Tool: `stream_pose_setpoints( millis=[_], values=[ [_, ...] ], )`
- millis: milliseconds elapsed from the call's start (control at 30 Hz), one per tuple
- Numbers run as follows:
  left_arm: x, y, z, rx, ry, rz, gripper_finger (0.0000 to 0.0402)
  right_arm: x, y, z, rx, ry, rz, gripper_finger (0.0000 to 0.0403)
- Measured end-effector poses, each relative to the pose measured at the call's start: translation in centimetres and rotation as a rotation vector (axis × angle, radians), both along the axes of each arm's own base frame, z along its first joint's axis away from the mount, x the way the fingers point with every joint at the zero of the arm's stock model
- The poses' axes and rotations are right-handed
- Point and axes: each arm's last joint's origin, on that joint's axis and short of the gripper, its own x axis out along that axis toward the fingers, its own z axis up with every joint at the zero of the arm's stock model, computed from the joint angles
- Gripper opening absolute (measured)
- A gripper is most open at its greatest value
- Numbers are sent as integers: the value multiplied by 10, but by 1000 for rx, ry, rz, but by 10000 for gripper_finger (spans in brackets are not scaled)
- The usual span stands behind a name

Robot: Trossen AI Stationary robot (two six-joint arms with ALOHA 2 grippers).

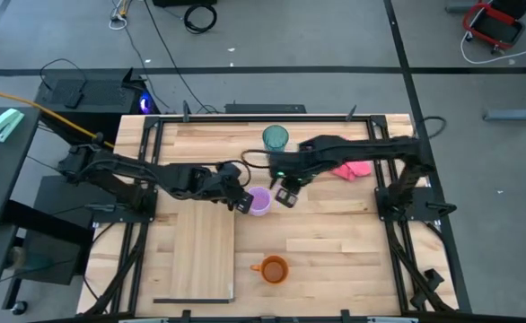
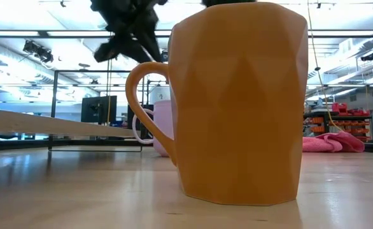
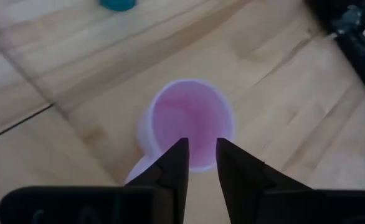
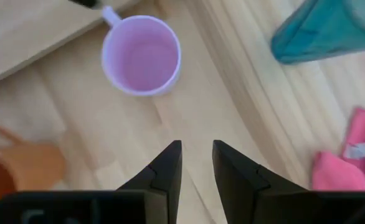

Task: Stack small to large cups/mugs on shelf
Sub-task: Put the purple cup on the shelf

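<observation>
High view shows the lilac mug (image 1: 259, 201) upright on the table (image 1: 335, 224), just beside the shelf (image 1: 196, 251), between both grippers. Left gripper (image 1: 241, 203) sits at the mug's shelf side, fingers parted and gripping nothing; its wrist view has the fingertips (image 3: 177, 155) over the rim. Right gripper (image 1: 286, 196) hovers just beside the mug, also parted and empty. Teal tumbler (image 1: 275, 137) stands near the pink cloth (image 1: 353, 169); orange mug (image 1: 273, 268) stands well apart.
</observation>
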Motion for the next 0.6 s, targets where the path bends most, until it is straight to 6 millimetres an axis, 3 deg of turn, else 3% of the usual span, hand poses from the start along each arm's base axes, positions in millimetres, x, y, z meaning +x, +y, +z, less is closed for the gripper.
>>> stream_pose_setpoints(
  millis=[200,300,467,600],
  values=[
    [5,9,-20,-60,104,62,79,-52,43,51,-29,-194,41,97],
    [6,13,-28,-101,151,94,79,-75,62,67,-50,-274,48,97],
    [9,19,-37,-125,178,122,88,-103,79,81,-68,-354,23,97],
    [15,21,-38,-133,146,128,95,-112,86,81,-84,-342,10,97]
  ],
)
